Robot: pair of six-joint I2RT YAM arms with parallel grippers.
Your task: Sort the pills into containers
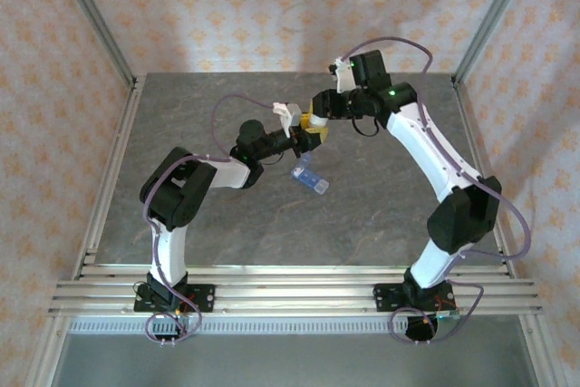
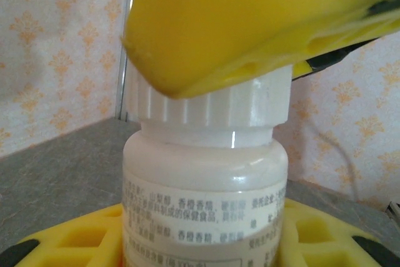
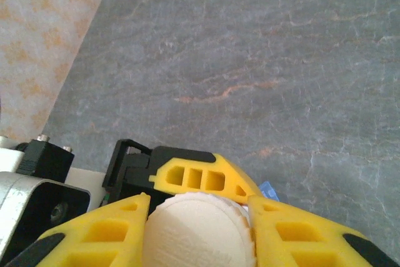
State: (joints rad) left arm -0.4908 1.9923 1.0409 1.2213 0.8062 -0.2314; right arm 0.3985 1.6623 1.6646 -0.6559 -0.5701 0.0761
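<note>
Your left gripper [image 1: 306, 136] is out over the middle of the table [image 1: 227, 224], closed partway around a white bottle [image 2: 206, 179], which it holds upright; in the left wrist view its yellow fingers [image 2: 75, 239] sit on either side of the bottle's lower body, against it, and you can read a printed label band across the front. Your right gripper [image 1: 317, 120] meets it from the far right side and comes down on the bottle's top. In the right wrist view you see that gripper's two yellow fingers [image 3: 106, 232] flanking the white ribbed cap [image 3: 200, 232], both touching its sides, so it has closed in to the cap's width and has hold of the cap. From the left wrist view one of those fingers lies across the upper front of the cap, which sits on the bottle's neck. The light-blue pill box [image 1: 310, 176] you are sorting into lies flat on the grey table, set at a slant, just on the near side of the two grippers and apart from both; neither touches it. You can catch a small blue corner of it past the right finger in the right wrist view. You cannot tell from these views whether its compartments are open or what is inside
</note>
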